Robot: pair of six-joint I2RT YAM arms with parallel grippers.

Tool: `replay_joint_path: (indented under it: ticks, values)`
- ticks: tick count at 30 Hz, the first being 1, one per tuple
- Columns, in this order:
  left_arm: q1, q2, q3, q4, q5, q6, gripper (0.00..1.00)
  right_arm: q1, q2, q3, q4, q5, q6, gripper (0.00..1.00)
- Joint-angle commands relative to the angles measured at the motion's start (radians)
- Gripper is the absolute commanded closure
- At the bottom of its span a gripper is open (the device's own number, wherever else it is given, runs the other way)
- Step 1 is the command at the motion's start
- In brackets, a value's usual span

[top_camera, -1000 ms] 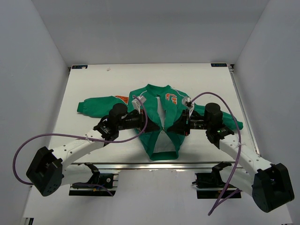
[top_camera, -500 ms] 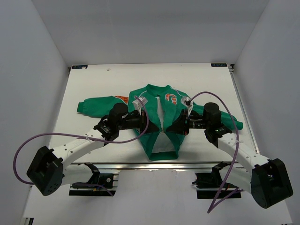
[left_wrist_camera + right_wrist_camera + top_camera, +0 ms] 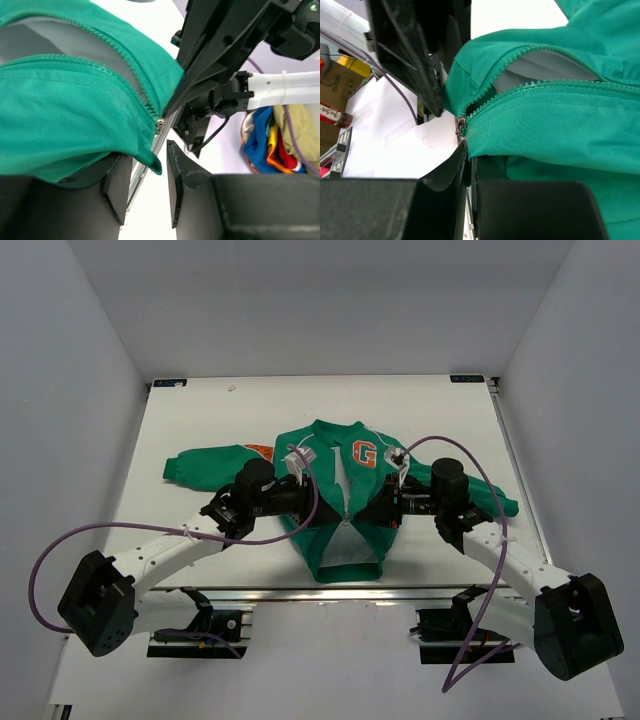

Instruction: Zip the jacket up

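Observation:
The green jacket (image 3: 322, 452) lies chest-up mid-table with its orange G patch (image 3: 365, 453) showing and the front open over pale lining. My left gripper (image 3: 326, 506) sits at the left front panel near the hem. In the left wrist view it (image 3: 148, 167) is open, and a corner of the jacket (image 3: 60, 115) drapes over its left finger (image 3: 117, 190), just below the zipper slider (image 3: 160, 125). My right gripper (image 3: 372, 510) faces it across the opening. In the right wrist view it (image 3: 469, 156) is shut on the jacket (image 3: 560, 125) edge right under the slider (image 3: 461, 125).
The white table (image 3: 200, 420) is walled in white on three sides, with a metal rail (image 3: 300, 592) along its near edge. Purple cables (image 3: 60, 550) loop from both arms. A tub of coloured cloths (image 3: 272, 135) stands off the table.
My left gripper has opened and let go of the left front edge. The jacket's chest has settled flatter, so the G patch shows fully. The right gripper keeps its grip.

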Motion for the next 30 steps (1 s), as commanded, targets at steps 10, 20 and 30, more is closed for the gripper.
replay_joint_path:
  ticks: [10, 20, 30]
  values:
    - [-0.002, 0.046, -0.004, 0.12, 0.074, -0.06, 0.54, 0.02, -0.027, 0.042, -0.042, 0.003, -0.05, 1.0]
    - [-0.001, 0.039, -0.021, 0.144, 0.054, -0.069, 0.75, 0.022, -0.035, 0.037, -0.022, 0.017, -0.027, 1.0]
    - [-0.002, 0.056, -0.036, 0.138, -0.028, -0.105, 1.0, 0.022, -0.018, 0.002, 0.143, 0.083, 0.18, 1.0]
